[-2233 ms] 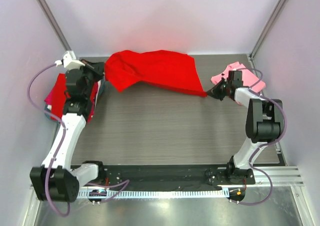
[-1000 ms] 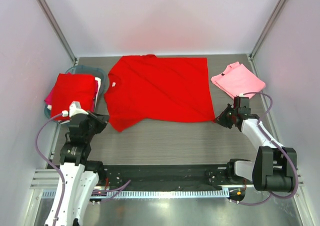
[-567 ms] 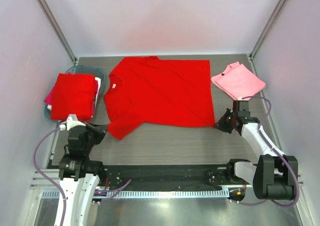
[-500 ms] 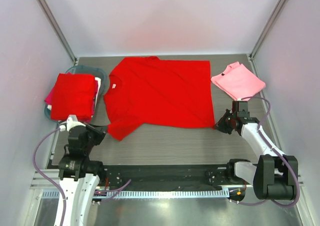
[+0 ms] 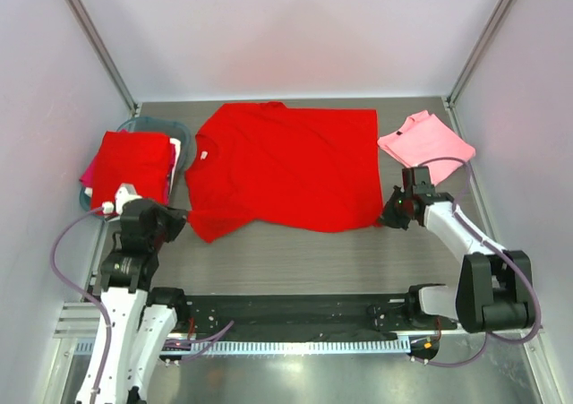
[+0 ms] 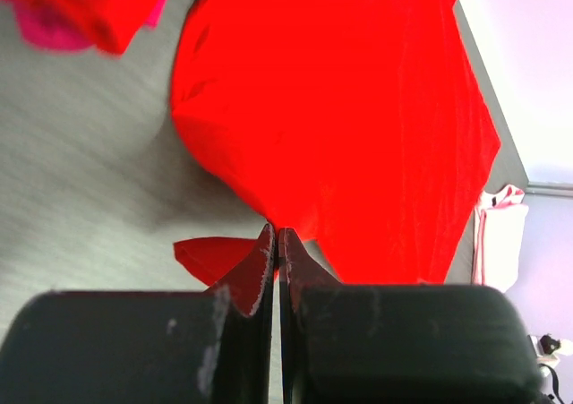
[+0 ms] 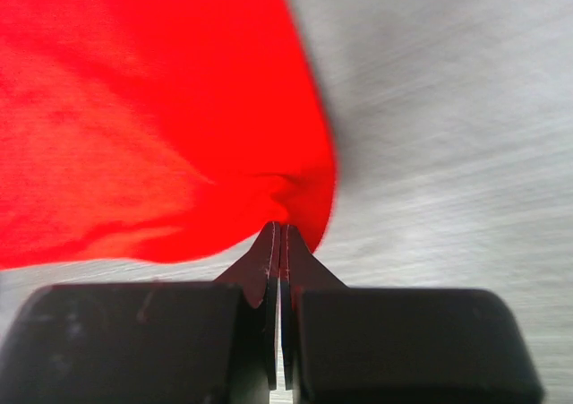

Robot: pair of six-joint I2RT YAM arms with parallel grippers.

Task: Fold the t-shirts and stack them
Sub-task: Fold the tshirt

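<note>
Two tools are gripping one red shirt (image 5: 286,167) that is lying spread on the counter (image 5: 295,261). Top view: left tool (image 5: 177,223) is pinching its near-left corner, right tool (image 5: 387,218) is pinching its near-right corner. Left wrist: fingers (image 6: 255,265) are pressing together on the red hem. Right wrist: the tool is clamping bunched red cloth.

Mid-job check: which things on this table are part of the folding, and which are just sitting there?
Part of the job:
- spread red t-shirt, pinched at both near corners
- folded pink t-shirt
- folded red t-shirt on top of the left pile
- magenta garment and white garment under it

Just lying about:
- teal basin under that pile
</note>
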